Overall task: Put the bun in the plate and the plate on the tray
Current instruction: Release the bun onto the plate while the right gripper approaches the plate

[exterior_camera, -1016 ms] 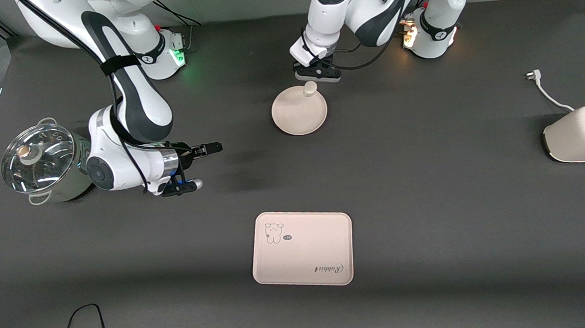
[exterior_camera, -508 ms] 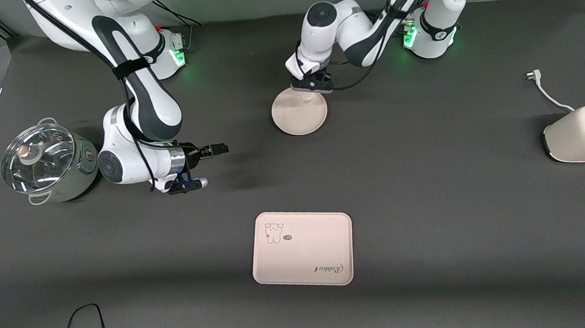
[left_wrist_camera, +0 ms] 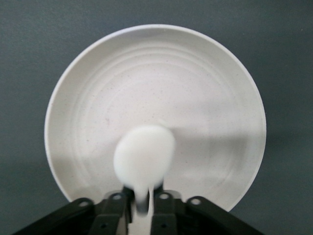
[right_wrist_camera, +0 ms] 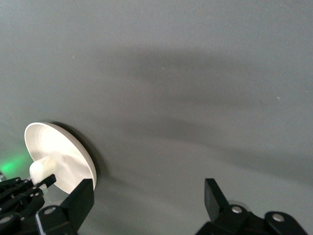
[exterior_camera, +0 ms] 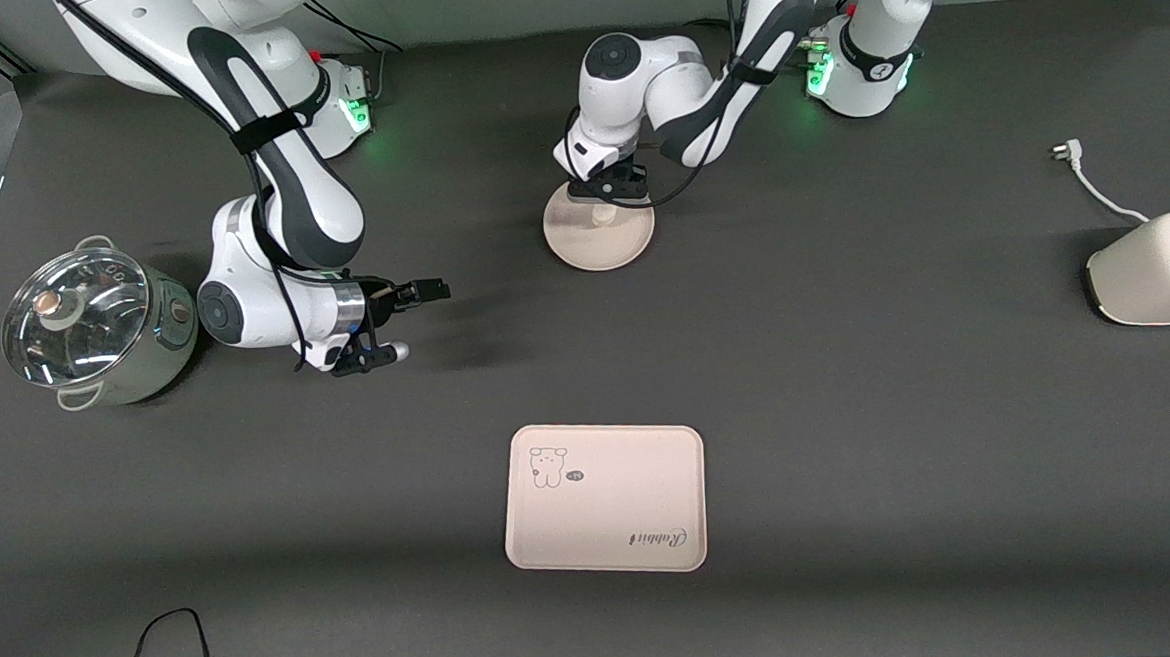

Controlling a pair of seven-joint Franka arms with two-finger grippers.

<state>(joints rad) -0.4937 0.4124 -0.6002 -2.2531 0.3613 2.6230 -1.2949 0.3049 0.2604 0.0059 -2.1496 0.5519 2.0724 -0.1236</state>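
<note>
The left gripper (exterior_camera: 606, 189) is opening to let go of the bun (left_wrist_camera: 144, 155), directly over the plate (exterior_camera: 601, 243), near the table edge where the robot bases stand. The tray (exterior_camera: 604, 498) lies nearer the front camera, well apart, with bare table between. The right gripper (exterior_camera: 395, 323) hangs wide open and empty beside the pot (exterior_camera: 94, 324), waiting.

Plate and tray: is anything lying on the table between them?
No. In the front view the stretch between the plate and the tray is bare dark tabletop; the right gripper hangs off toward the pot.
</note>
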